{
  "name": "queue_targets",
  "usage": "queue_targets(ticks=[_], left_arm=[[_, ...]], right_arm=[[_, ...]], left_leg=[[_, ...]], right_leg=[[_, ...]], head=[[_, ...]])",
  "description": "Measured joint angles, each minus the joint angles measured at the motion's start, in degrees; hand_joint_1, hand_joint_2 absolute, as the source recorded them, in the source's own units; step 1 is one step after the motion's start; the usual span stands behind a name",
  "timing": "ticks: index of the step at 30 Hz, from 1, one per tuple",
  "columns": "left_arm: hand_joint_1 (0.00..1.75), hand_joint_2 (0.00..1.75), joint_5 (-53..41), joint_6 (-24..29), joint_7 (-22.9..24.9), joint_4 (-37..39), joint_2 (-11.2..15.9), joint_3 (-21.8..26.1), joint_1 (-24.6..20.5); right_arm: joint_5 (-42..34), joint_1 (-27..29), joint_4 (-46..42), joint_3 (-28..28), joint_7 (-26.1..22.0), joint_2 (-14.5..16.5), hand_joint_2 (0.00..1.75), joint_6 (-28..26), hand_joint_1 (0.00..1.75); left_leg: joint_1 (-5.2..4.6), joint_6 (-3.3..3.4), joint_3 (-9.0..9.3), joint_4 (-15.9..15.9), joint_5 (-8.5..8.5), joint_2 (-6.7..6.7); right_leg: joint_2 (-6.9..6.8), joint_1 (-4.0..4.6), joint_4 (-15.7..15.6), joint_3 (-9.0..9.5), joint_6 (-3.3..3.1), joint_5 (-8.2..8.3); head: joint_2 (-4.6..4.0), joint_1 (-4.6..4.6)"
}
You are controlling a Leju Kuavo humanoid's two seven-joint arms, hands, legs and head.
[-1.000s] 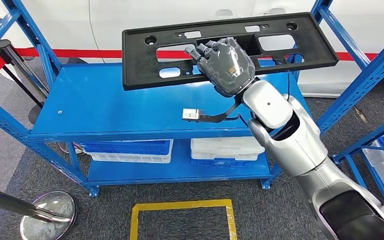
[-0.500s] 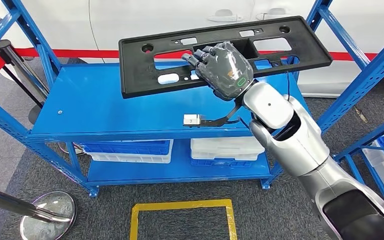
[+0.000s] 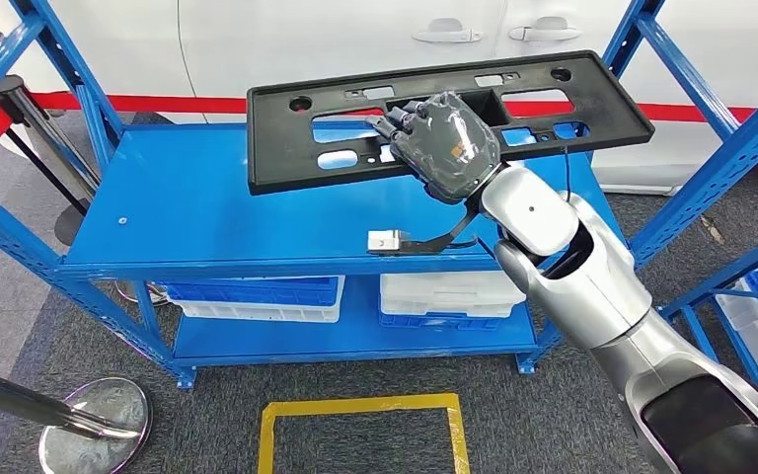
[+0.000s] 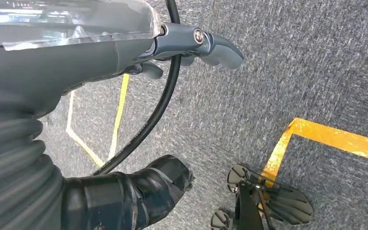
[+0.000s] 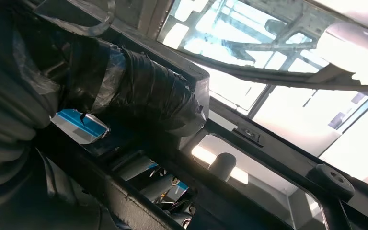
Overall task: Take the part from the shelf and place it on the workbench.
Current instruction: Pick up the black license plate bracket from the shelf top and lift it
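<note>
A long black plastic part point(image 3: 355, 133), a flat rectangular frame pierced with several cut-outs and small holes, is held up in the air above the top deck of a blue metal shelf point(image 3: 207, 212). It sits toward twelve o'clock in the head view, tilted so that its right end rides higher than its left. The robot's right hand point(image 3: 444, 143) grips it near the middle, fingers point(image 3: 395, 120) reaching through one of the central cut-outs and curled around the frame's bar. The silver right arm rises from the five o'clock corner to meet it. In the right wrist view, the taped dark thumb point(image 5: 148, 93) presses against the black frame.

On the shelf's lower deck, at about six o'clock from the part, sit blue and white bins point(image 3: 257, 296). A yellow taped rectangle point(image 3: 360, 430) marks the grey carpet in front of the shelf.

In the left wrist view, the left hand point(image 4: 124, 57) hangs over the grey carpet, fingers loosely apart and holding nothing.
</note>
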Motion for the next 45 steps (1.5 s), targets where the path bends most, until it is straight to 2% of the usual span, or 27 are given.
queue_targets(ticks=[2,4,5,6,7,8,10,13,15,17,19,20,21,22,25,27,30,31,32,34,35,36,37,39,41,43,45], left_arm=[[0.00,1.75,-0.12,0.02,0.18,0.01,-0.09,0.11,-0.10],[0.00,1.75,-0.33,0.07,0.32,0.01,-0.16,0.25,-0.22],[0.00,1.75,-0.46,0.10,0.36,0.01,-0.16,0.32,-0.25],[0.00,1.75,-0.60,0.13,0.38,0.00,-0.16,0.44,-0.26],[0.00,1.75,-0.71,0.15,0.40,0.00,-0.16,0.58,-0.26],[0.00,1.75,-0.77,0.15,0.42,0.00,-0.16,0.76,-0.26],[0.00,1.75,-0.85,0.15,0.43,0.00,-0.19,1.05,-0.28],[0.00,1.75,-0.92,0.15,0.44,0.00,-0.23,1.21,-0.31],[0.00,1.75,-0.97,0.16,0.45,0.00,-0.25,1.23,-0.24],[0.00,1.75,-1.12,0.20,0.49,0.00,-0.31,1.23,-0.24],[0.00,1.75,-1.23,0.25,0.51,0.00,-0.32,1.23,-0.31],[0.00,1.75,-1.24,0.25,0.51,0.00,-0.31,1.24,-0.33],[0.00,1.75,-1.26,0.25,0.51,0.00,-0.31,1.25,-0.34],[0.00,1.75,-1.30,0.25,0.51,0.00,-0.31,1.25,-0.34],[0.00,1.75,-1.58,0.26,0.50,0.00,-0.27,1.26,-0.49],[0.00,1.75,-1.79,0.26,0.45,0.00,-0.21,1.26,-0.60],[0.00,1.75,-1.89,0.26,0.37,0.00,-0.16,1.26,-0.64],[0.00,1.75,-1.90,0.26,0.35,0.00,-0.16,1.26,-0.67],[0.00,1.75,-1.91,0.26,0.34,0.00,-0.17,1.26,-0.68],[0.00,1.75,-1.91,0.26,0.32,0.00,-0.17,1.26,-0.70],[0.00,1.75,-1.91,0.26,0.30,0.00,-0.16,1.27,-0.69],[0.00,1.75,-1.92,0.26,0.28,0.00,-0.16,1.27,-0.68],[0.00,1.75,-1.93,0.24,0.27,0.00,-0.16,1.28,-0.67],[0.00,1.75,-1.97,0.13,0.27,0.00,-0.20,1.28,-0.68],[0.00,1.75,-2.07,0.03,0.33,0.00,-0.45,1.28,-0.67],[0.00,1.75,-2.19,0.02,0.40,0.00,-0.66,1.28,-0.63],[0.00,1.75,-2.25,0.04,0.43,0.00,-0.63,1.29,-0.51]], right_arm=[[-0.13,-0.02,0.45,0.02,-0.01,-0.09,1.75,-0.07,1.75],[-0.20,0.19,0.92,0.06,-0.05,-0.20,1.75,-0.18,1.75],[-0.21,0.37,1.19,0.08,-0.08,-0.24,1.75,-0.22,1.75],[-0.22,0.51,1.48,0.09,-0.09,-0.28,1.75,-0.22,1.75],[-0.22,0.56,1.74,0.09,-0.09,-0.30,1.75,-0.22,1.75],[-0.22,0.51,1.93,0.09,-0.09,-0.31,1.75,-0.22,1.75],[-0.22,0.37,2.12,0.09,-0.08,-0.31,1.75,-0.23,1.75],[-0.22,0.29,2.25,0.09,-0.08,-0.30,1.75,-0.25,1.75],[-0.22,0.22,2.34,0.09,-0.08,-0.25,1.75,-0.25,1.75],[-0.22,0.11,2.44,0.09,-0.08,-0.22,1.75,-0.25,1.75],[-0.22,0.08,2.56,0.09,-0.08,-0.22,1.75,-0.25,1.75],[-0.22,0.09,2.65,0.09,-0.08,-0.22,1.75,-0.24,1.75],[-0.22,0.10,2.76,0.09,-0.08,-0.22,1.75,-0.24,1.75],[-0.22,0.10,2.86,0.09,-0.08,-0.22,1.75,-0.23,1.75],[-0.22,0.01,3.03,0.09,-0.08,-0.22,1.75,-0.24,1.75],[-0.22,-0.15,3.07,0.09,-0.10,-0.22,1.75,-0.25,1.75],[-0.23,-0.36,3.16,0.09,-0.14,-0.31,1.75,-0.25,1.75],[-0.24,-0.45,3.20,0.09,-0.15,-0.38,1.75,-0.25,1.75],[-0.26,-0.53,3.27,0.10,-0.16,-0.44,1.75,-0.25,1.75],[-0.28,-0.64,3.44,0.11,-0.17,-0.53,1.75,-0.25,1.75],[-0.29,-0.62,3.55,0.11,-0.17,-0.56,1.75,-0.25,1.75],[-0.29,-0.58,3.68,0.11,-0.17,-0.61,1.75,-0.25,1.75],[-0.29,-0.55,3.80,0.11,-0.17,-0.63,1.75,-0.25,1.75],[-0.29,-0.61,3.94,0.11,-0.17,-0.69,1.75,-0.25,1.75],[-0.30,-0.75,3.94,0.11,-0.17,-0.74,1.75,-0.25,1.75],[-0.32,-0.89,3.94,0.11,-0.17,-0.81,1.75,-0.25,1.75],[-0.33,-0.99,3.95,0.11,-0.17,-0.89,1.75,-0.25,1.75]], left_leg=[[0.20,0.48,0.32,-0.60,0.46,0.17],[0.07,0.67,0.23,-0.51,0.48,0.16],[0.02,0.72,0.18,-0.36,0.42,0.12],[0.02,0.73,0.11,-0.14,0.32,0.06],[0.05,0.65,0.02,0.18,0.18,-0.01],[0.09,0.49,-0.10,0.59,-0.01,-0.07],[0.07,-0.03,-0.51,1.35,-0.33,-0.19],[-0.02,-1.02,-1.00,1.72,0.00,-0.34],[0.09,-1.73,-1.50,2.23,-0.56,-0.35],[0.36,-2.47,-2.96,6.08,-4.14,-0.20],[0.62,-3.16,-5.15,13.24,-8.89,-0.06],[0.72,-3.36,-5.72,16.03,-10.17,-0.05],[0.77,-3.46,-5.45,17.06,-10.32,-0.04],[0.78,-3.46,-4.05,15.85,-9.38,-0.04],[0.63,-2.83,3.51,4.67,-6.08,-0.06],[0.26,-2.16,5.57,0.74,-5.73,-0.15],[0.30,-0.95,4.96,-0.44,-4.02,0.00],[0.43,-0.40,4.63,-0.91,-3.17,0.15],[0.56,0.03,4.12,-1.34,-2.30,0.31],[0.36,0.48,2.63,-1.29,-1.02,0.43],[0.25,0.52,1.76,-1.07,-0.52,0.44],[0.15,0.52,0.88,-0.76,-0.07,0.44],[0.05,0.50,-0.04,-0.38,0.34,0.43],[-0.08,0.32,-1.71,0.54,0.99,0.39],[-0.21,-0.16,-2.83,1.32,1.56,0.35],[-0.12,-0.85,-3.19,1.41,2.34,0.32],[-0.05,-1.56,-3.52,1.32,2.67,0.22]], right_leg=[[-0.05,0.11,4.53,-1.85,-0.06,-3.21],[-0.06,0.16,11.58,-5.04,-0.22,-6.58],[-0.07,0.11,13.92,-6.15,-0.22,-7.00],[-0.09,0.05,14.39,-6.45,-0.21,-6.28],[-0.13,-0.03,12.69,-5.71,-0.21,-4.57],[-0.17,-0.12,9.28,-4.13,-0.24,-2.49],[-0.16,0.06,3.30,-1.25,-0.44,-0.07],[-0.06,0.53,1.57,-0.91,-1.07,0.60],[-0.19,0.27,1.14,-1.30,-1.87,1.20],[-0.37,0.04,0.76,-1.96,-2.70,2.05],[-0.44,0.12,0.78,-2.96,-2.96,2.81],[-0.46,0.15,0.87,-3.54,-2.93,3.18],[-0.48,0.16,0.99,-4.11,-2.86,3.53],[-0.49,0.15,1.14,-4.67,-2.76,3.87],[-0.51,0.16,1.43,-5.82,-2.16,4.86],[-0.55,0.12,1.11,-5.98,-1.45,5.75],[-0.46,0.14,0.35,-6.21,-0.34,6.61],[-0.40,0.19,1.02,-6.61,-0.14,5.41],[-0.34,0.22,2.94,-7.31,-0.01,3.13],[-0.30,0.17,9.68,-8.97,0.09,-2.59],[-0.30,0.17,13.14,-9.55,0.16,-4.33],[-0.30,0.17,15.30,-9.48,0.17,-4.71],[-0.30,0.18,15.68,-8.55,0.11,-3.96],[-0.28,0.37,10.66,-3.84,-0.37,-1.60],[-0.32,0.81,3.58,1.12,-1.09,-1.58],[-0.34,1.24,0.78,2.59,-1.58,-2.04],[-0.47,1.05,0.32,2.03,-2.22,-0.89]], head=[[0.00,0.01],[0.00,0.00],[0.00,0.01],[0.00,0.00],[0.00,0.00],[0.00,0.01],[0.00,0.01],[0.00,-0.01],[0.00,-0.01],[0.00,-0.03],[0.00,-0.04],[0.00,-0.04],[0.00,-0.04],[0.00,-0.04],[0.00,-0.04],[0.00,-0.04],[0.00,-0.02],[0.00,0.01],[0.00,0.05],[0.00,0.08],[0.00,0.08],[0.00,0.07],[0.00,0.08],[0.00,0.08],[0.00,0.06],[0.00,0.06],[0.00,0.07]])
